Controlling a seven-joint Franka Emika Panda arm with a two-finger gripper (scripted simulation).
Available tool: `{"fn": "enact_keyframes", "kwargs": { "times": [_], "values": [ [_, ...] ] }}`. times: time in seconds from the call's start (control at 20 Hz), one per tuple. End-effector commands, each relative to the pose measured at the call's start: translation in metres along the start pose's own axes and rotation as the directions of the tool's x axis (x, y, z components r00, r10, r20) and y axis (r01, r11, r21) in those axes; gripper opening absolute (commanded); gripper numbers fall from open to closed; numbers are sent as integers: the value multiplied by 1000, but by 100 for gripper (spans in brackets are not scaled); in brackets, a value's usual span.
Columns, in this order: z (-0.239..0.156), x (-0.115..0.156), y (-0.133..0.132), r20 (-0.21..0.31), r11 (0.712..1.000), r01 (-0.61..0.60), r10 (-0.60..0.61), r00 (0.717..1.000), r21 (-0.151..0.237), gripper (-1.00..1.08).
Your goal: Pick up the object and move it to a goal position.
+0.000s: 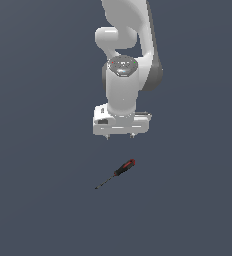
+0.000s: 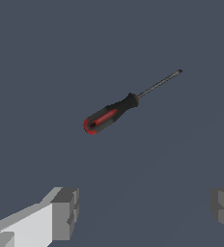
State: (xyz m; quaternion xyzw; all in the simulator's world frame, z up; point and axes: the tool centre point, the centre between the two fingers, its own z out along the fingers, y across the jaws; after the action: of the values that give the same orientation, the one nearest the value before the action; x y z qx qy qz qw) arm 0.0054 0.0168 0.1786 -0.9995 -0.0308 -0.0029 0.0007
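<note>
Exterior view: a white robot arm points its claw (image 1: 120,136) straight down above a plain dark grey counter (image 1: 38,200). A small screwdriver (image 1: 116,173) with a red-and-black handle lies flat on the counter, below the claw and apart from it. Wrist view: the screwdriver (image 2: 119,109) lies diagonally, untouched; the claw (image 2: 145,207) is spread wide, released, holding nothing.
</note>
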Motion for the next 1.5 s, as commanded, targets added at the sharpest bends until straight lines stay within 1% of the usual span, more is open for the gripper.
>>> {"fn": "enact_keyframes", "kwargs": {
  "times": [0.0, 0.15, 0.45, 0.85, 1.2, 1.45],
  "values": [
    [0, 0, 0, 0, 1000, 0, 0, 1000, 0, 100],
    [0, 0, -3, -1, 1000, -1, 1, 1000, 3, 100],
    [-3, 2, -18, -8, 1000, -3, 3, 1000, 20, 100],
    [-1, 4, -17, -7, 1000, -22, 22, 1000, 20, 100],
    [8, 14, -13, -3, 994, -110, 110, 994, 23, 100],
    [19, 25, -9, 1, 976, -215, 215, 977, 24, 100]
  ]
}}
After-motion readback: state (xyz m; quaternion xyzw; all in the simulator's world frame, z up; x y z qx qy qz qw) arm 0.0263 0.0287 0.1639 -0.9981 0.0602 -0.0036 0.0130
